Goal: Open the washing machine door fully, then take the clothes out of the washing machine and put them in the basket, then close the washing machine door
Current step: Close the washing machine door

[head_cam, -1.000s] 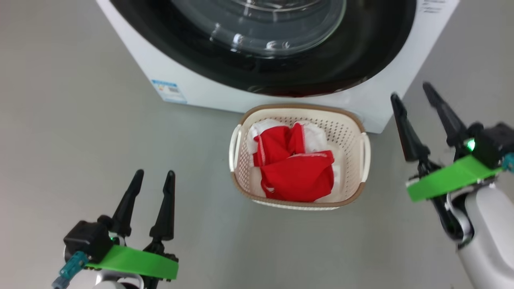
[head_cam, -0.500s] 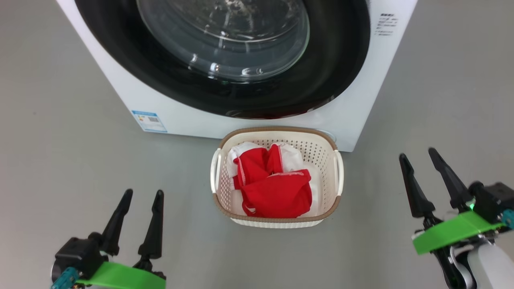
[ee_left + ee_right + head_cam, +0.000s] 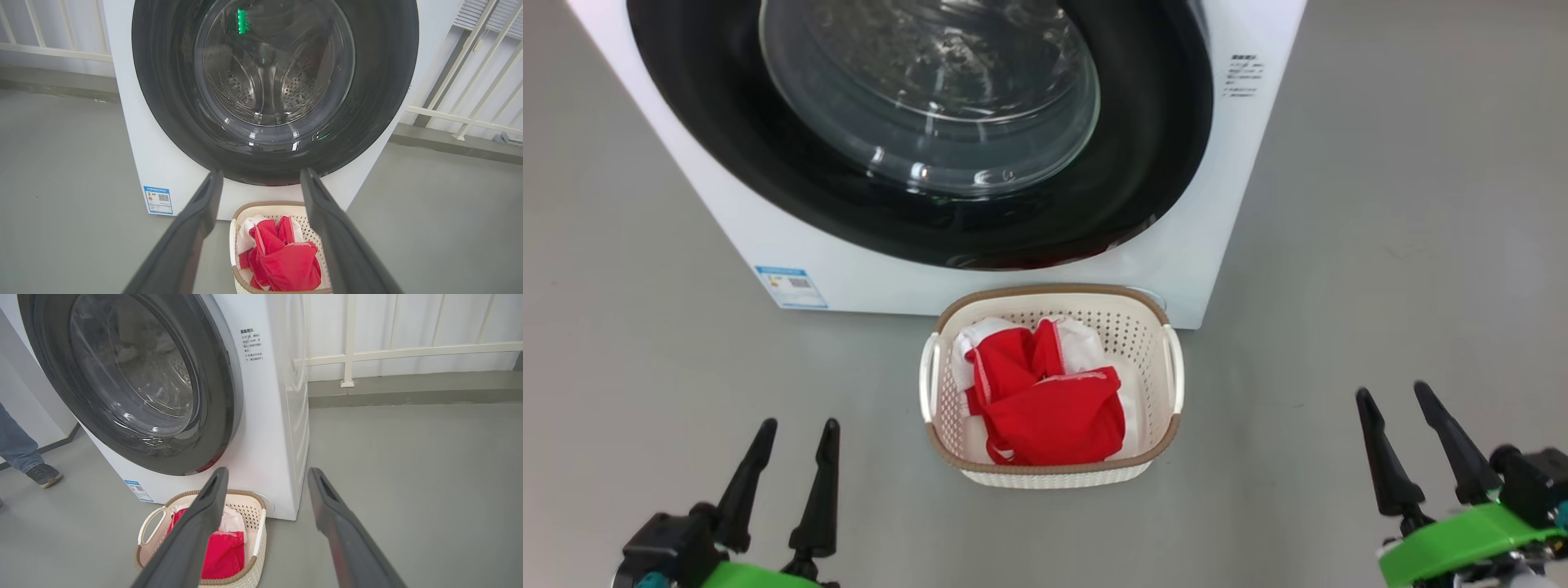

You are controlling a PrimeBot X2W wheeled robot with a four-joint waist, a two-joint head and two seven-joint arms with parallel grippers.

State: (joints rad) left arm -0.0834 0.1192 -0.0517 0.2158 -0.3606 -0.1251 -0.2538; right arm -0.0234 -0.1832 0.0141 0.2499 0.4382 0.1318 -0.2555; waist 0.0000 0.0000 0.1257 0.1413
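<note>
From my console, the clothes [image 3: 1041, 400] are where I want them: a crumpled heap of bright red fabric with white panels and thin white trim, soft and folded over itself, lying inside the basket [image 3: 1054, 478]. The basket is a cream plastic rounded rectangle, perforated all over, with a brown woven-look rim and white loop handles. It stands on the floor [image 3: 1380, 245] just in front of the washing machine [image 3: 1201, 269], near its right front corner.

The washing machine door [image 3: 1160, 163] looks shut to me: its wide glossy black ring sits flush on the white front, and the clear glass bowl bulges at its centre. Through that glass in the left wrist view I see the perforated steel drum [image 3: 265, 94] and no red in it. So I judge all three steps done, with nothing left but to stand down.

A small blue label [image 3: 791, 287] sits low on the smooth white casing. The floor is plain matte grey.

The left end effector [image 3: 799, 423] and the right end effector [image 3: 1391, 389] hang low on either side, well apart from the basket, both with their fingers spread and nothing between them.
</note>
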